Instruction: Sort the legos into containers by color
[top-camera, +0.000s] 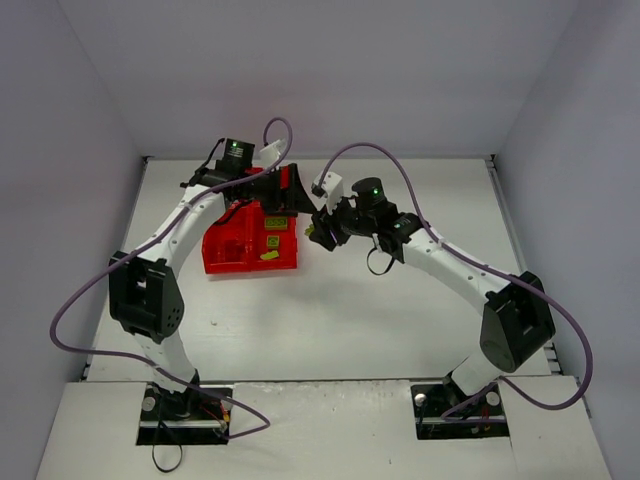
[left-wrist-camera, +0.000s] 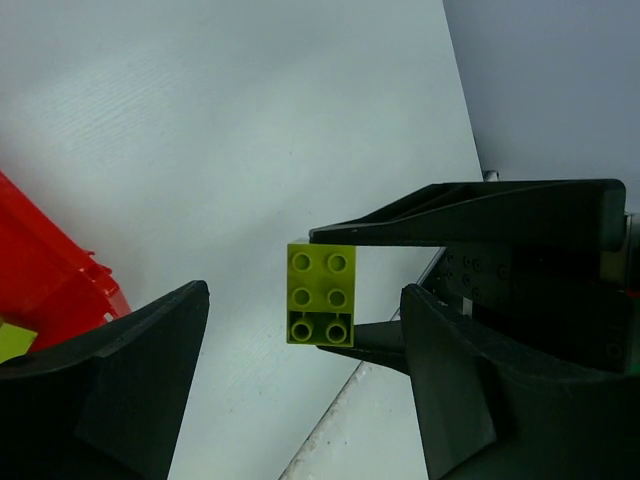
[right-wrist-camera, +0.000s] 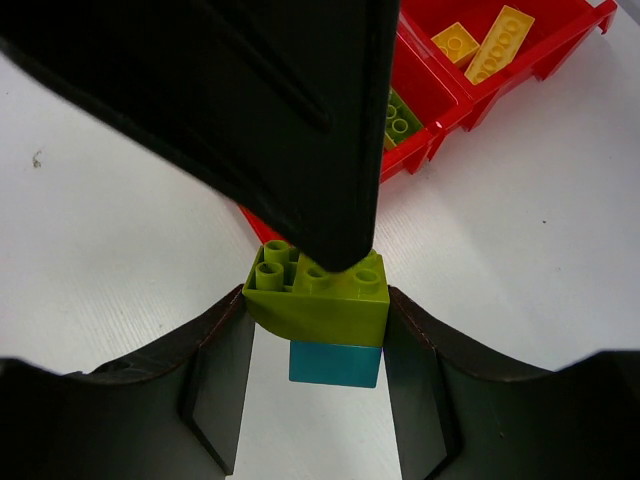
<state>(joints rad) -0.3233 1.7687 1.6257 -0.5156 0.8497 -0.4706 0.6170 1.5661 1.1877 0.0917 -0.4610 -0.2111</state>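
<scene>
Clamping a green-on-cyan lego clump (right-wrist-camera: 322, 318) aloft beside the red tray (top-camera: 225, 262) near the surface's (top-camera: 350, 320) far edge, the right pincer (right-wrist-camera: 316, 335) presents its green brick (right-wrist-camera: 300, 300) inside the wide-open left pincer (left-wrist-camera: 305, 295).

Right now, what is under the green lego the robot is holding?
A cyan-blue brick sits right under the green brick, which the right gripper pinches. The cyan one's bottom is hidden, and a black finger covers part of the green top.
</scene>
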